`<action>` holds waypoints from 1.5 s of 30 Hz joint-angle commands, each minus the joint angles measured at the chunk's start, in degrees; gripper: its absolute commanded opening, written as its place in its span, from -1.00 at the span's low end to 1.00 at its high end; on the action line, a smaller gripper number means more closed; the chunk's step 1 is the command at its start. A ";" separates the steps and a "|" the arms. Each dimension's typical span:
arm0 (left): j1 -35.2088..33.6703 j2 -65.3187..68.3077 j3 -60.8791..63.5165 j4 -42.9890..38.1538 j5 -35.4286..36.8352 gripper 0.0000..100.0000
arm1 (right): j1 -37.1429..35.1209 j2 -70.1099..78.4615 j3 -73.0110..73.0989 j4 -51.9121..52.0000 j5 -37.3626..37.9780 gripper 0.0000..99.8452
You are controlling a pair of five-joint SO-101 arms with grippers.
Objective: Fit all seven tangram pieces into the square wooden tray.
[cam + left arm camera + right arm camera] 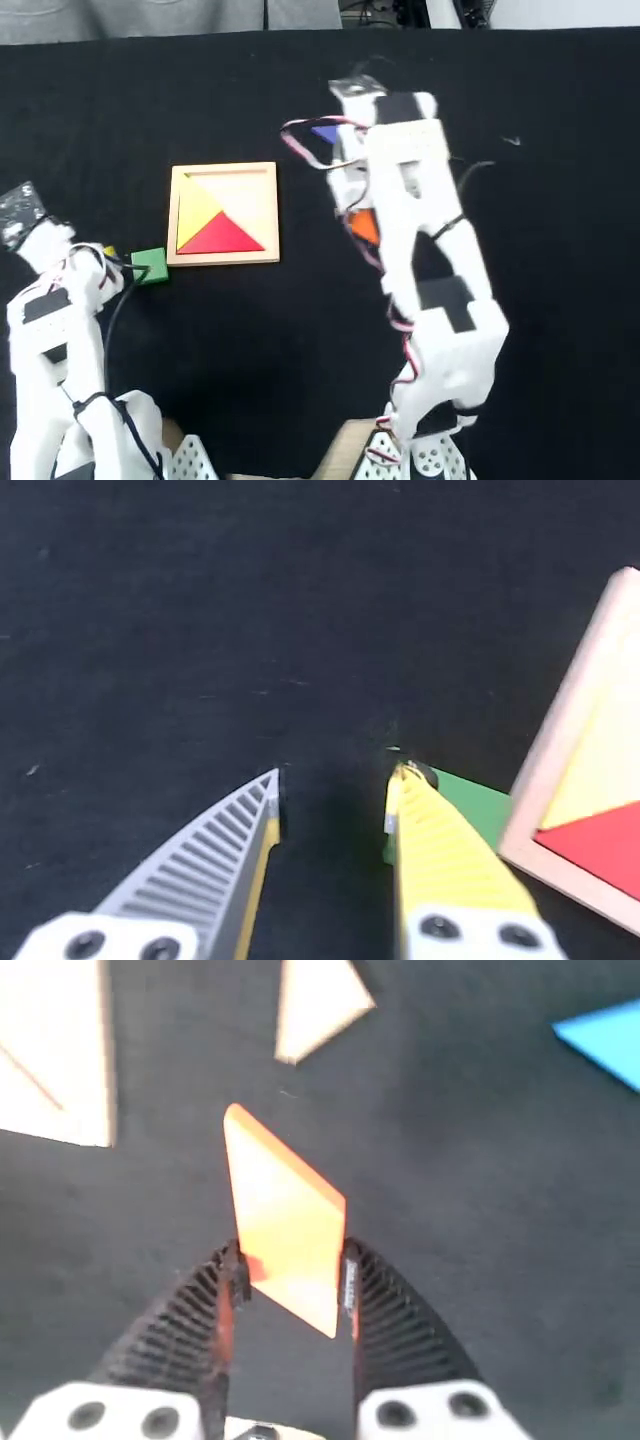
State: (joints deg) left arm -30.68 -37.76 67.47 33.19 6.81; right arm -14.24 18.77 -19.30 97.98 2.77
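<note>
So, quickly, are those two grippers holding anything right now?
Left gripper: open, holding nothing, beside the green square piece.
Right gripper: shut on the orange parallelogram piece.

The high camera looks down over the whole bench [300, 350]. Each wrist camera hangs close above it, facing ahead; the left shares the tray [575, 725] corner with the high view, the right the orange piece [285, 1210].

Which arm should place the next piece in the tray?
Right. The right gripper clamps the orange parallelogram, ready to carry it to the tray. The left gripper is open, and the green square lies outside its fingers, beside the tray.
</note>
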 commanded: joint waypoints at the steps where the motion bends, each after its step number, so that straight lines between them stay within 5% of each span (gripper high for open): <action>1: -1.98 -1.76 -1.89 0.62 0.00 -0.64 | -6.07 -4.35 -3.21 -3.25 -3.96 -0.97; 8: -3.47 -1.23 -2.68 2.02 -4.13 -0.64 | -11.08 3.65 -5.85 -14.95 -11.08 -0.97; 16: -5.32 -1.23 0.31 -1.93 -5.98 -0.64 | -14.86 19.65 -19.21 -15.47 -23.82 -0.97; 37: -4.35 -1.23 1.01 -2.46 -6.15 -0.64 | -18.37 46.11 -58.33 2.46 -26.73 -0.97; 45: -4.35 -1.23 1.01 -2.46 -6.15 -0.65 | -18.29 49.80 -60.18 2.99 -27.60 -0.96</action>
State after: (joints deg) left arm -35.78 -37.76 68.88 31.60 1.01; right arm -31.91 69.23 -76.00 98.95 -24.04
